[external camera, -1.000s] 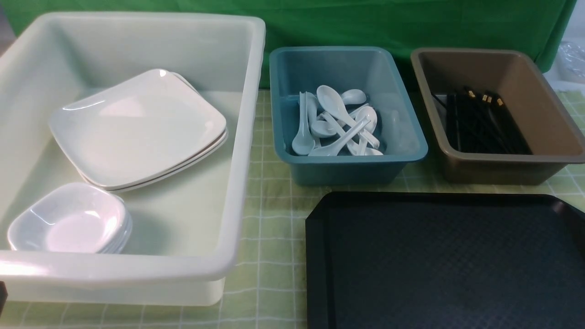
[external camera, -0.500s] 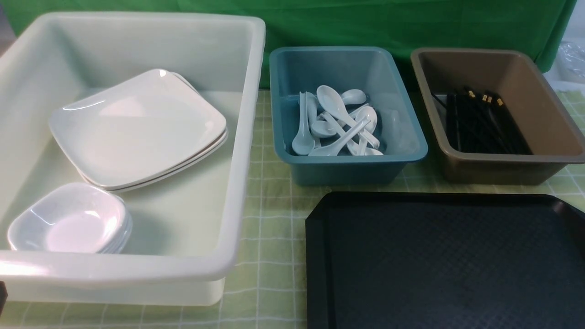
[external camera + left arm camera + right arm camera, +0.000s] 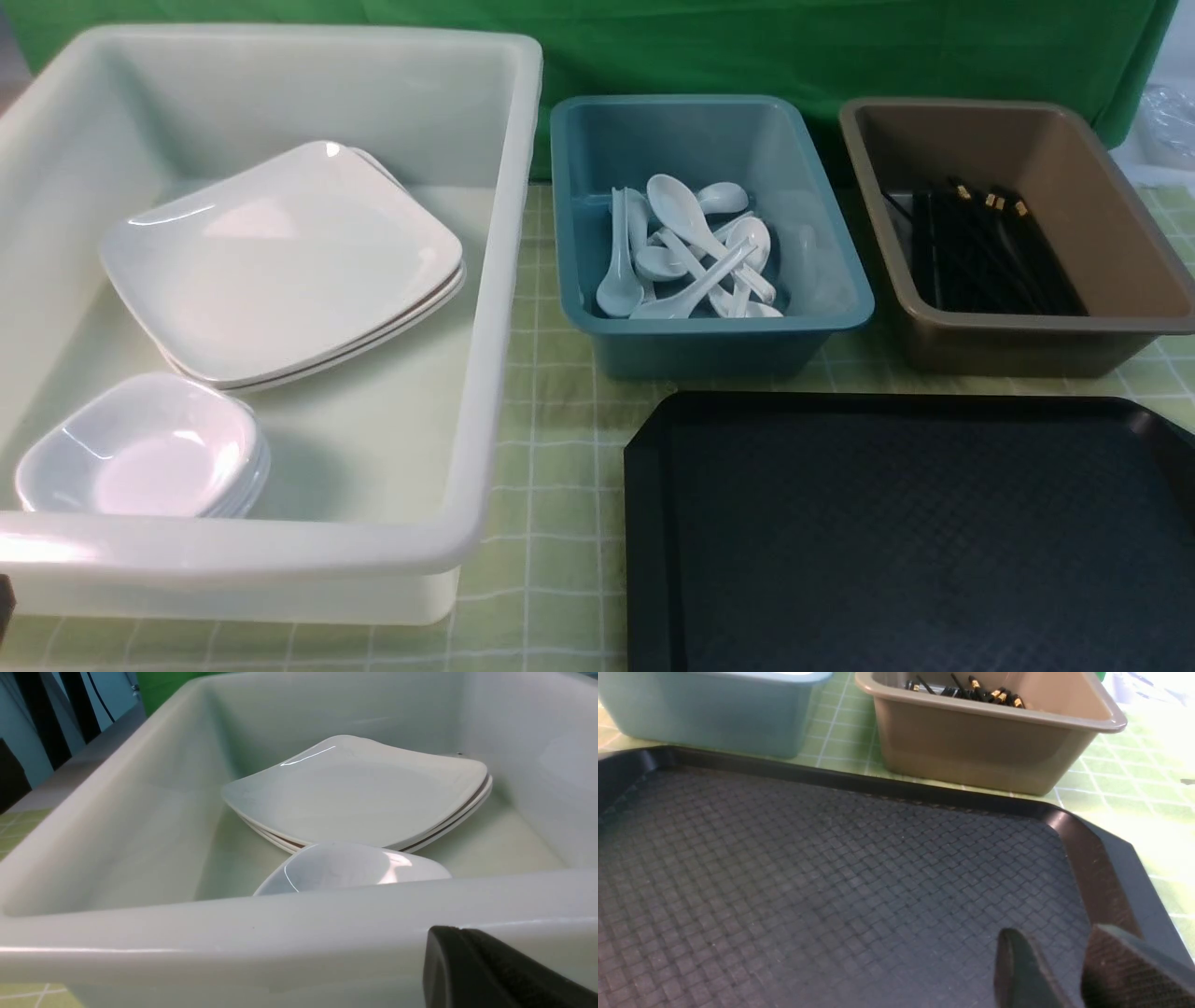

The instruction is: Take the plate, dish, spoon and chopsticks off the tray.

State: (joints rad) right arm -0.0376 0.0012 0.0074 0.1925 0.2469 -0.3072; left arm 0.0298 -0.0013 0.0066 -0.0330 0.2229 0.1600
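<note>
Looking forward, we see plates (image 3: 280, 261) and dishes (image 3: 140, 453) in the white tub (image 3: 504, 280), spoons (image 3: 695, 252) in the blue bin (image 3: 840, 308), chopsticks (image 3: 980, 247) in the brown bin (image 3: 1102, 187), the tray (image 3: 896, 532) nearest. Our left gripper (image 3: 490, 970) sits pressed together outside the tub; our right gripper (image 3: 1069, 975) hangs spread, pinching nothing, over the tray.

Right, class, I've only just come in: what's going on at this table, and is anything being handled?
Nothing is being handled. The black tray looks bare, so clearing seems done. Plates and small dishes sit stacked in the white tub, spoons lie in the teal bin, and chopsticks in the brown bin. The left hand is shut outside the white tub; the right hand is open over the tray, holding nothing.
</note>
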